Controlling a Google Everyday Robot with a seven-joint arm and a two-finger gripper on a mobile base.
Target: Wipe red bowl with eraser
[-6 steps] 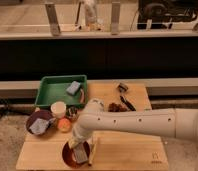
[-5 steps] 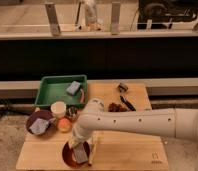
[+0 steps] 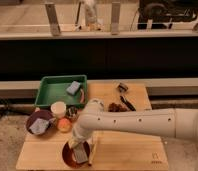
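The red bowl (image 3: 70, 156) sits at the near left of the wooden table (image 3: 127, 155), a shallow dark red round dish. The grey eraser (image 3: 81, 153) lies inside it, tilted. My gripper (image 3: 82, 146) hangs from the white arm (image 3: 137, 122) that reaches in from the right, and it stands right over the bowl, on the eraser.
A purple bowl (image 3: 38, 120) holding a greyish piece stands at the left. A green tray (image 3: 57, 91) with a grey-blue block (image 3: 73, 88) is at the back left. A white cup (image 3: 58, 108), an orange fruit (image 3: 65, 124) and dark items (image 3: 123, 100) lie mid-table.
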